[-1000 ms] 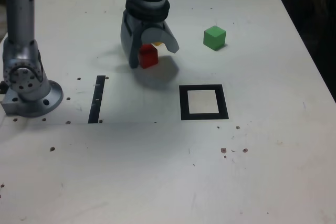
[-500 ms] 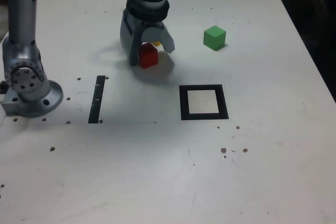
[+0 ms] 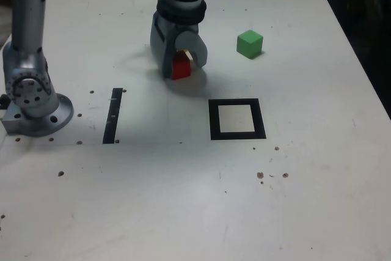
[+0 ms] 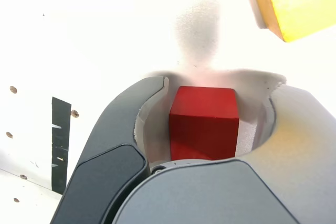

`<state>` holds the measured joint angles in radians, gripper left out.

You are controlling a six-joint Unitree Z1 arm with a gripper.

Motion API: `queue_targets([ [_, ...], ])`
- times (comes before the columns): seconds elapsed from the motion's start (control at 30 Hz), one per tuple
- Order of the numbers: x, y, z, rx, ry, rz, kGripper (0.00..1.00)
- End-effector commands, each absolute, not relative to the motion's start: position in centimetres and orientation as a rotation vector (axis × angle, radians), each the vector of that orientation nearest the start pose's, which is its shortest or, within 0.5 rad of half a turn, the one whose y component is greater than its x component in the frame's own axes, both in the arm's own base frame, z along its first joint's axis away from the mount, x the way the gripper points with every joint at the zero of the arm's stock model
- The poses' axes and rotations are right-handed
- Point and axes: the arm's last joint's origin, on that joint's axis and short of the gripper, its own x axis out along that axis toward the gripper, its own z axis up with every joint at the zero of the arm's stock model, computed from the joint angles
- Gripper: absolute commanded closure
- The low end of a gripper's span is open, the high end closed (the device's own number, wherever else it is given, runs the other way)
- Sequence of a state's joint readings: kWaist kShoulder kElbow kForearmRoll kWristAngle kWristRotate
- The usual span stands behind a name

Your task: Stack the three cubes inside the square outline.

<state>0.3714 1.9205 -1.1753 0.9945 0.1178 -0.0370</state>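
The partly open grey hand (image 4: 207,114) straddled the matte red cube (image 4: 203,124), grip unconfirmed; lopsided closing could have twisted it.

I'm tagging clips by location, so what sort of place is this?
Probably a robotics lab or test bench: a scuffed white tabletop, a mounted robot arm and a taped-looking black square outline.
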Motion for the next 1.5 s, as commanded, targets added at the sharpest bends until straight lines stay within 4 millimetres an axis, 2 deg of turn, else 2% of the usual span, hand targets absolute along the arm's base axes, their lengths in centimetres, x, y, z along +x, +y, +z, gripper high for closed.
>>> queue_targets([
  [0.0, 27.8, 11.5, 20.9, -0.249, 1.727, 0.39, 0.63],
  [0.13, 27.8, 11.5, 21.0, -0.25, 1.722, 0.386, 0.72],
  [0.3, 27.7, 11.4, 21.2, -0.246, 1.721, 0.381, 0.79],
  [0.5, 27.1, 10.8, 23.6, -0.216, 1.681, 0.365, 0.8],
  [0.63, 27.1, 8.7, 26.3, -0.149, 1.648, 0.309, 0.8],
  [0.8, 28.0, 4.2, 28.1, -0.053, 1.645, 0.222, 0.8],
  [0.93, 29.9, 0.3, 27.9, 0.006, 1.658, 0.157, 0.8],
  [1.03, 32.1, -2.7, 27.0, 0.05, 1.659, 0.109, 0.8],
  [1.13, 34.3, -4.7, 25.6, 0.076, 1.668, 0.079, 0.8],
  [1.27, 35.9, -5.6, 24.3, 0.093, 1.685, 0.066, 0.8],
  [1.47, 35.6, -5.1, 24.5, 0.103, 1.69, 0.081, 0.8],
])
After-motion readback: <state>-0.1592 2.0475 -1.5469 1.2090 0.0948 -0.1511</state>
